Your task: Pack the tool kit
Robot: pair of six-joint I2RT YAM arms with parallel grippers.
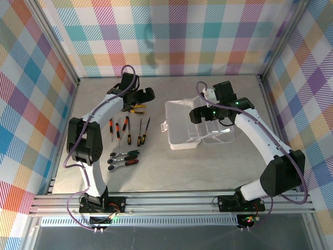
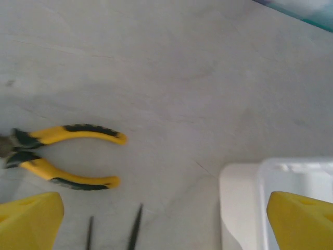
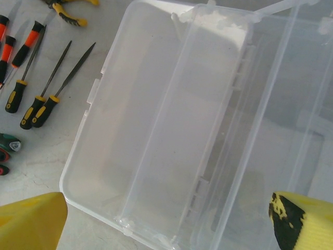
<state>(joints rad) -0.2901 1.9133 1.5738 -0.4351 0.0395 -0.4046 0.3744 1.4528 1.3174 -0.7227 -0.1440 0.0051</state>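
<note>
The clear plastic case [image 1: 177, 125] lies open in the middle of the table, its lid [image 1: 221, 136] folded out to the right. Its tray looks bare [image 3: 151, 120]. My right gripper [image 1: 199, 112] hovers over the case, open, with nothing between its yellow fingertips [image 3: 31, 221]. Yellow-handled pliers [image 1: 137, 108] lie left of the case, at the left edge of the left wrist view [image 2: 62, 156]. My left gripper [image 1: 141, 96] hangs open just above and right of them, holding nothing. A corner of the case [image 2: 239, 203] shows between its fingertips [image 2: 28, 221].
Orange-handled screwdrivers [image 1: 117, 128] and yellow-handled files [image 1: 143, 130] lie in a row left of the case, also seen from the right wrist as screwdrivers [image 3: 23, 49] and files [image 3: 57, 83]. Ratchets [image 1: 123, 159] lie nearer the front. Checked walls close in the table.
</note>
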